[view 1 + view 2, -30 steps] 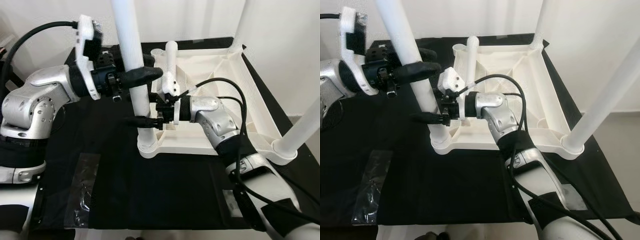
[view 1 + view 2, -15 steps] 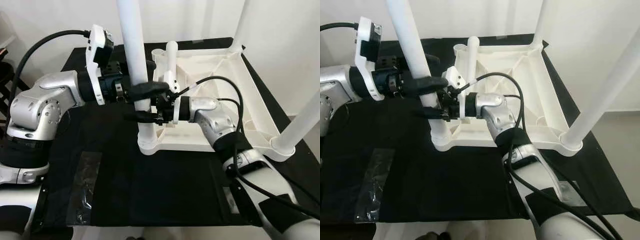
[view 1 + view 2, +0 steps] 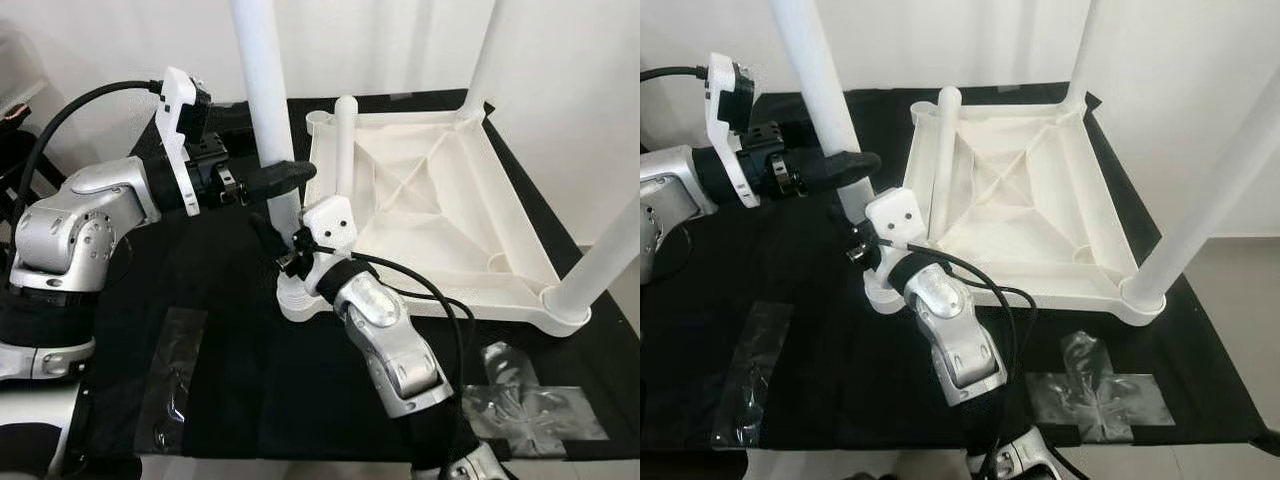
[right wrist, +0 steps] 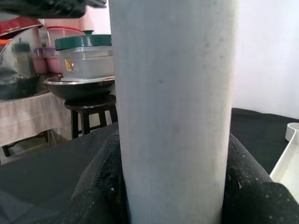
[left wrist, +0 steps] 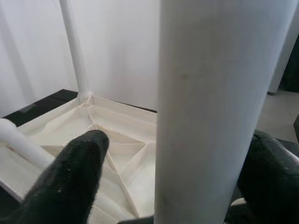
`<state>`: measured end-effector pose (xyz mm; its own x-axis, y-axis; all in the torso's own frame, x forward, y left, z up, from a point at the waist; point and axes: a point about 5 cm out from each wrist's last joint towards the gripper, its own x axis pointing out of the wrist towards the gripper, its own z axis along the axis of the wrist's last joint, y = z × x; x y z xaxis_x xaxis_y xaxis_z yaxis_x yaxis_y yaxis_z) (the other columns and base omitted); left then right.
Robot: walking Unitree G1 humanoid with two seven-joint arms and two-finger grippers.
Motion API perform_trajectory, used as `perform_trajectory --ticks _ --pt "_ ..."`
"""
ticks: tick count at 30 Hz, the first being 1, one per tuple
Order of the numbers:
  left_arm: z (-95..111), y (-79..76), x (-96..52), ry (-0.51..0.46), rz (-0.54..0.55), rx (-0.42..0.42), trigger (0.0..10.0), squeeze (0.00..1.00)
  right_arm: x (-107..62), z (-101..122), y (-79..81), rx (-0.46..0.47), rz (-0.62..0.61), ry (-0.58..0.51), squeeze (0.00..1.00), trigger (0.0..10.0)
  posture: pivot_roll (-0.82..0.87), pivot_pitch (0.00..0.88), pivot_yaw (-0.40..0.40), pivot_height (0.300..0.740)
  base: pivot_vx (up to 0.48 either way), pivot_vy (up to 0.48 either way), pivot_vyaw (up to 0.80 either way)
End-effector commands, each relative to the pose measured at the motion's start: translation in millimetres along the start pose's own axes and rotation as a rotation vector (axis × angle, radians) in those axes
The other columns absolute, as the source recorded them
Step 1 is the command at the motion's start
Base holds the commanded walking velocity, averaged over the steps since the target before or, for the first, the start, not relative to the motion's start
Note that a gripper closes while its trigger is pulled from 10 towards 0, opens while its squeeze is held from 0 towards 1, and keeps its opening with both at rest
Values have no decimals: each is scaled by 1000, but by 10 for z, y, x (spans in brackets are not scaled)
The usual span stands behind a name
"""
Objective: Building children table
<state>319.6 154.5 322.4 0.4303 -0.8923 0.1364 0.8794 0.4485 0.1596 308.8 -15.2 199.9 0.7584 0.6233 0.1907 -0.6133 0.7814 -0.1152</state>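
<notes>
The white children's table [image 3: 520, 240] lies upside down on a black-covered worktop. Its near-left leg [image 3: 262, 90] stands upright in the corner socket [image 3: 295, 300]. My left gripper [image 3: 290, 172] is open around this leg at mid-height; in the left wrist view one finger [image 5: 79, 168] stands apart from the leg [image 5: 215, 107]. My right gripper [image 3: 283, 250] is shut on the same leg just above the socket, both fingers [image 4: 98, 186] pressed against it [image 4: 173, 102]. Another leg [image 3: 343, 150] lies along the tabletop's left inner side.
Two more legs stand upright, at the far right corner [image 3: 485, 50] and the near right corner [image 3: 605, 250]. A clear plastic bag [image 3: 170, 370] lies at the front left and crinkled plastic [image 3: 520, 400] at the front right. A stool with bowls and containers [image 4: 84, 70] stands beyond the worktop.
My right arm has swung round from the right side to the front, and its gripper now holds the leg lower, near the socket. The left gripper stays at mid-height. The camera has shifted.
</notes>
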Motion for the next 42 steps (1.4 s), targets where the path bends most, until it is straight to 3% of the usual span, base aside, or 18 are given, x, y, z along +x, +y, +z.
perform_trajectory --ticks 1,3,4,10,11,12,13,15,16,17,18,19,27,28,29,30,42 --pt "6 18 7 -6 8 0 0 0 -17 -369 46 72 -13 180 0 0 -2 124 49 740 0 0 0" --pt "9 21 6 -8 8 1 0 0 -21 -345 68 70 -8 182 0 0 0 124 50 740 0 0 0" --pt "4 17 1 -1 6 5 0 0 -27 -330 69 64 -7 186 0 10000 1 123 53 740 0 0 0" --pt "-6 -11 -3 14 -10 12 0 0 13 -92 16 58 46 111 0 10000 8 122 57 740 0 0 0" --pt "-5 -16 1 14 -11 12 0 0 53 7 -47 73 125 70 1000 10000 10 119 57 740 0 0 0" --pt "-5 -22 6 15 -15 12 0 0 94 112 -123 77 210 25 1000 10000 11 119 57 740 0 0 0" --pt "-5 -22 6 15 -15 12 0 0 94 112 -123 77 210 25 1000 10000 11 119 57 740 0 0 0" --pt "-9 -35 12 15 -24 11 0 0 151 277 -293 39 373 -31 1000 10000 9 118 59 740 0 0 0" --pt "-12 -42 15 16 -30 9 0 0 174 331 -392 21 440 -37 914 10000 9 117 60 740 0 0 0" --pt "-12 -42 15 16 -30 9 0 0 174 331 -392 21 440 -37 914 10000 9 117 60 740 0 0 0" --pt "-15 -46 18 16 -34 9 0 0 185 366 -462 6 491 -36 573 10000 9 118 61 740 0 0 0" --pt "-16 -64 35 15 -49 7 0 0 187 384 -588 -41 659 10 0 10000 11 114 63 740 0 0 0" --pt "2 -90 57 11 -69 10 0 0 274 372 -689 -17 776 88 0 10000 20 113 61 740 0 0 0" --pt "6 -92 56 13 -71 13 0 0 311 371 -695 -3 771 94 0 5412 25 113 61 740 0 0 0" --pt "6 -92 56 13 -71 13 0 0 311 371 -695 -3 771 94 0 5412 25 113 61 740 0 0 0" --pt "10 -92 55 14 -72 14 0 0 341 374 -699 3 759 93 0 78 27 114 61 740 0 0 0" --pt "29 -107 63 18 -84 24 0 0 400 349 -685 24 770 82 0 0 26 120 62 740 0 0 0"
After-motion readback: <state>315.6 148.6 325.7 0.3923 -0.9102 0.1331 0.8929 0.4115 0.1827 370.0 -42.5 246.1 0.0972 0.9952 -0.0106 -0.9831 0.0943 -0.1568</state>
